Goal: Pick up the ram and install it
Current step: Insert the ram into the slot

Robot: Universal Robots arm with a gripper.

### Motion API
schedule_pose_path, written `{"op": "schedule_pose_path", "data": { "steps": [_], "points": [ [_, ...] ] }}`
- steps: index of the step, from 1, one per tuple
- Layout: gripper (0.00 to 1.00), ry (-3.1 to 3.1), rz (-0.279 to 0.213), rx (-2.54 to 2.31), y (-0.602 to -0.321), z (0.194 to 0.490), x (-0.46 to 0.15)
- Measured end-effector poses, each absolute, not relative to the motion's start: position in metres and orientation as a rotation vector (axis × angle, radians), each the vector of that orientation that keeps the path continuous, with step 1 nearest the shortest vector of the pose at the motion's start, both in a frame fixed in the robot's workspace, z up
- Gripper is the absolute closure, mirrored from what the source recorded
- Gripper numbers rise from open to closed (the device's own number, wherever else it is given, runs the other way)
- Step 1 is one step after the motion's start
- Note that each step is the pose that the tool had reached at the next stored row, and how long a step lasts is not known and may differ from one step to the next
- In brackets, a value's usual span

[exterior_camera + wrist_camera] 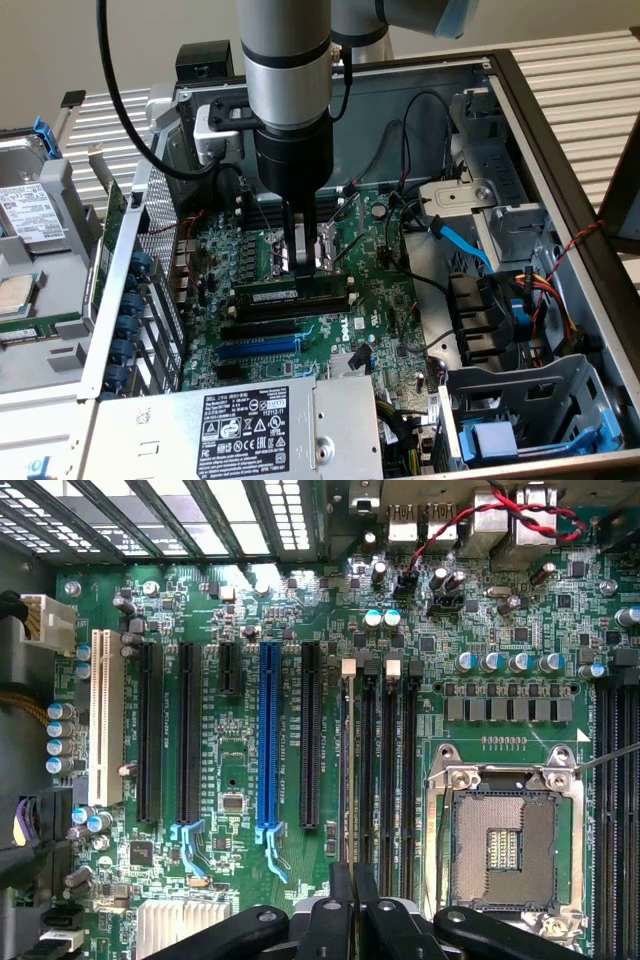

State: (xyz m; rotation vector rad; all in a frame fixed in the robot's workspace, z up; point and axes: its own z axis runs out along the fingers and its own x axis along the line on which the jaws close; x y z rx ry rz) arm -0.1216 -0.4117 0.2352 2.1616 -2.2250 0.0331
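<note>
I have the gripper (pixel 352 888) down inside the open case, just beside the CPU socket (pixel 497 845), on the side where the 4 black memory slots (pixel 390 770) run. The jaws are drawn almost together, and as far as I can see they pinch the thin top edge of the ram (pixel 293 294).

The ram stands upright on its long edge, its white label facing the exterior camera. It sits in line with the memory slot farthest from the CPU socket. I cannot tell whether it is pressed fully home or whether the white end clips have closed on it.

Going further from the CPU socket, past the ram, there is 1 black expansion slot (pixel 310 735) and then the blue expansion slot (pixel 268 740). Both lie parallel to the ram. The socket itself is open, with its metal frame bare. The grey power supply (pixel 250 425) lies well apart from the CPU socket, beyond the expansion slots.
</note>
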Motion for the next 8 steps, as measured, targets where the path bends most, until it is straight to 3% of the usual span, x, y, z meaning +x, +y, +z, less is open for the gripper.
{"op": "schedule_pose_path", "data": {
  "steps": [8],
  "points": [
    [0.88, -2.23, 0.033, 2.156, -0.4118, 0.2346, -0.1216]
  ]
}}
